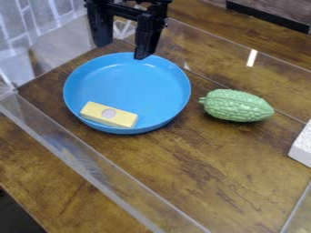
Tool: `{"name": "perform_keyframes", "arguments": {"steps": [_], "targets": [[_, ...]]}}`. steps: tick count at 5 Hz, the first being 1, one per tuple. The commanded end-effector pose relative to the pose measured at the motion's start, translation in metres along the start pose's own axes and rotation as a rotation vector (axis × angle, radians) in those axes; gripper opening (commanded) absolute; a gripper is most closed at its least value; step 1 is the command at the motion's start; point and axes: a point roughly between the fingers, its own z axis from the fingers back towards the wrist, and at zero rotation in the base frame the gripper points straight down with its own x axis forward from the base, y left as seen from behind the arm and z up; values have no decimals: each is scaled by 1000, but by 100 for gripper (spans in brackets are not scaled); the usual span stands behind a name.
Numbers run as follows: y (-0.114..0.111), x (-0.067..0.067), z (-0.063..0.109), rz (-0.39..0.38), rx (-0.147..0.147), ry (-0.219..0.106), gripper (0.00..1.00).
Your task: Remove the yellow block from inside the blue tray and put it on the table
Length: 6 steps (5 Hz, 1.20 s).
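Note:
The blue tray (155,80) is a large round shallow dish on the dark wood-grain table (206,173). Inside it, near its front-left rim, lies the yellow block (109,114), a small flat slab with a pale round mark on top. My gripper (124,44) hangs over the tray's far rim, pointing down, well behind the block. Its two dark fingers (145,41) stand apart and nothing sits between them.
A bumpy green gourd (237,106) lies on the table right of the tray. A white object (301,144) pokes in at the right edge. Clear plastic walls (49,127) run along the table's left and front sides.

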Motion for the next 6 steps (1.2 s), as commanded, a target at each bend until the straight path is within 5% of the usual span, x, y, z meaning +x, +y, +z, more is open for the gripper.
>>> {"name": "perform_keyframes", "arguments": {"steps": [1,4,6], "targets": [[1,-1,0,-102,9,24,100],[-19,-10,-28,-451,35,66,100],[-1,-22,-37,-658,63,63,100]]}}
